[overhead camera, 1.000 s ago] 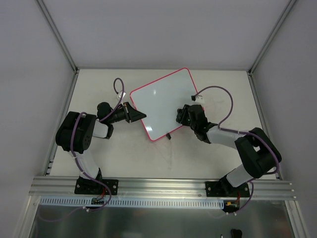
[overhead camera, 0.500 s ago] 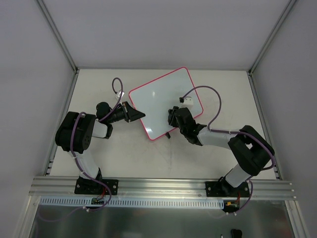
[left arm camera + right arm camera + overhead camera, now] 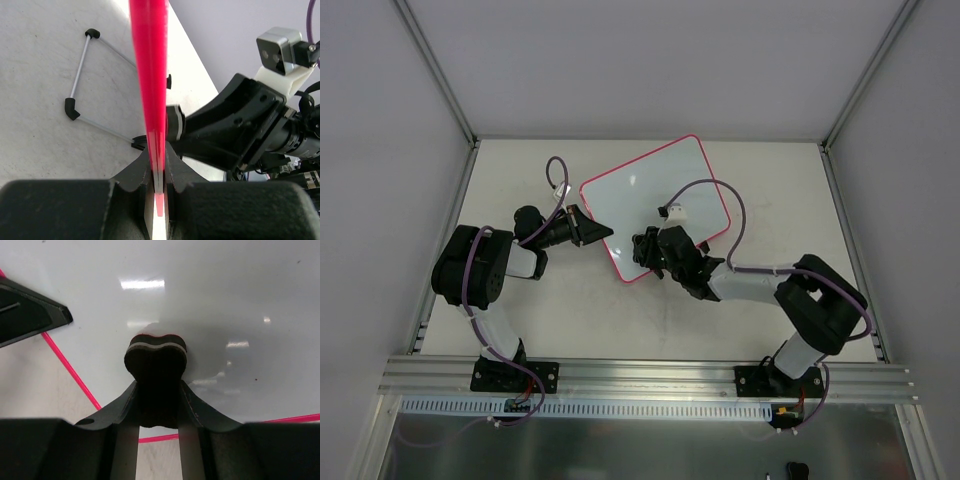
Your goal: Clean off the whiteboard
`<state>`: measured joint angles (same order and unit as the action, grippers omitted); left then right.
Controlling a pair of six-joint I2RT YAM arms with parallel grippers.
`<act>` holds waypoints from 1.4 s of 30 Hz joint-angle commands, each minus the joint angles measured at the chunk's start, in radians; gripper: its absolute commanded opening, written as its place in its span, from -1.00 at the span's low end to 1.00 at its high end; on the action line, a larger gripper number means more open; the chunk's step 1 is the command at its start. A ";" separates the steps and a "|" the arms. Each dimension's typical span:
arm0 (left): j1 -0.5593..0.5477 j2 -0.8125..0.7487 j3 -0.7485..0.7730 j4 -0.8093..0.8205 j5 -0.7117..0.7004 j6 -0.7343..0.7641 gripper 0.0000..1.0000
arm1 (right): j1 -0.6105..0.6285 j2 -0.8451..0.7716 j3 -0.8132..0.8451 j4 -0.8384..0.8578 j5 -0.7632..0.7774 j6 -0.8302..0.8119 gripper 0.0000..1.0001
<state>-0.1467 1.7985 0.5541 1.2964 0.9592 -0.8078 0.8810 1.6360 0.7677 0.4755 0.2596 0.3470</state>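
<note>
The whiteboard point(image 3: 655, 190), white with a thin pink-red frame, stands tilted at the middle of the table. No marks show on it. My left gripper point(image 3: 603, 232) is shut on its left edge; in the left wrist view the red edge point(image 3: 150, 75) runs up from between the fingers point(image 3: 158, 155). My right gripper point(image 3: 645, 250) is shut on a black eraser point(image 3: 155, 357) that is pressed on the board point(image 3: 225, 290) near its lower left corner. The left gripper point(image 3: 25, 310) shows at the left of the right wrist view.
A thin wire stand with black feet point(image 3: 80, 70) lies on the table behind the board. The right arm's wrist and camera point(image 3: 250, 120) are close to the board's face. An aluminium rail point(image 3: 640, 375) runs along the near edge; walls enclose the table.
My right gripper has slid with the eraser across the board, from just right of its middle to near its lower left corner. The left gripper has held still.
</note>
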 commanded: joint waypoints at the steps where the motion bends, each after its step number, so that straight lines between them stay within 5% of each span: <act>1: -0.021 -0.033 0.001 0.385 0.035 0.041 -1.00 | -0.002 0.027 -0.042 -0.098 -0.091 0.041 -1.00; 23: -0.017 -0.034 0.000 0.385 0.030 0.039 -1.00 | -0.010 -0.381 -0.096 -0.811 0.009 -0.019 -0.99; 31: -0.016 -0.034 -0.002 0.385 0.032 0.036 -1.00 | -0.008 -0.427 -0.143 -0.851 -0.031 -0.025 -0.90; 34: -0.014 -0.037 -0.003 0.385 0.029 0.036 -1.00 | -0.007 -0.418 -0.145 -0.851 -0.049 -0.028 -0.68; 38: -0.013 -0.041 -0.008 0.385 0.023 0.036 -0.97 | -0.002 -0.400 -0.142 -0.847 -0.053 -0.040 0.26; 42: -0.011 -0.044 -0.008 0.385 0.024 0.035 -0.93 | 0.003 -0.409 -0.134 -0.850 -0.040 -0.042 0.66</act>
<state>-0.1516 1.7966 0.5533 1.2976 0.9638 -0.8055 0.8761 1.2373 0.6239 -0.3561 0.2150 0.3126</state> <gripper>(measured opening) 0.065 0.806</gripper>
